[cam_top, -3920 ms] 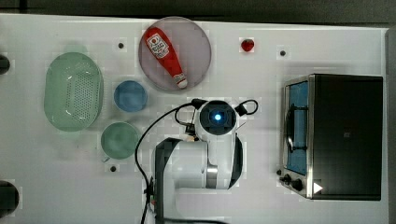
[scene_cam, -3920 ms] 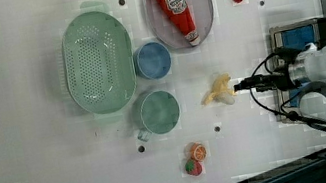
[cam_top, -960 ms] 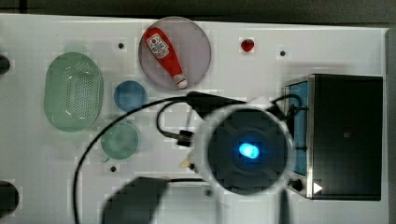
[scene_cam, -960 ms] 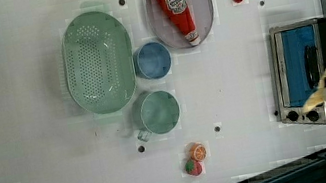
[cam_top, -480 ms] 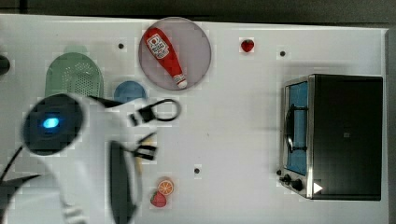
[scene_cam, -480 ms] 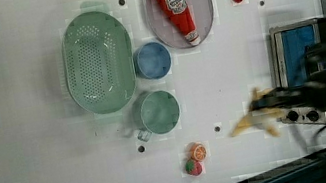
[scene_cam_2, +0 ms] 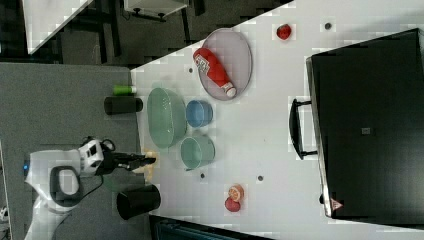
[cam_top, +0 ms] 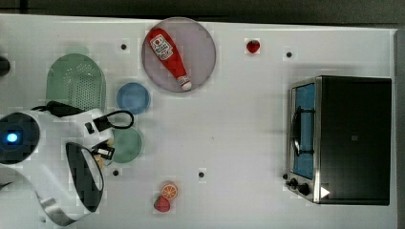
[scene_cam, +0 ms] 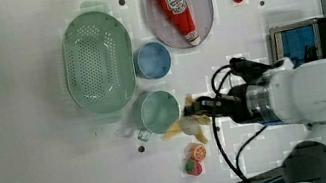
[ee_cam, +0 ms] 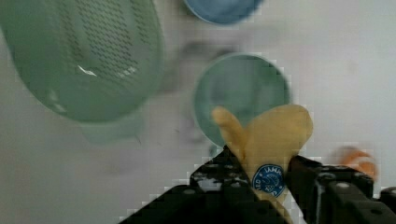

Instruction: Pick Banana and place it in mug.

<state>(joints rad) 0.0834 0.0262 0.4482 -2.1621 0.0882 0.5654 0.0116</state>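
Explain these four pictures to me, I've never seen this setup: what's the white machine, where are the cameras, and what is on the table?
The white machine is a robot arm. Its gripper is shut on a yellow banana, seen close up from a camera on the wrist. The other three cameras look at the white table from off the arm. On the table are a pale-green mug, a blue cup, a green basket, a ketchup bottle on a round plate, a toaster oven and small toy fruits. In the left view the banana hangs beside the mug, not yet in it.
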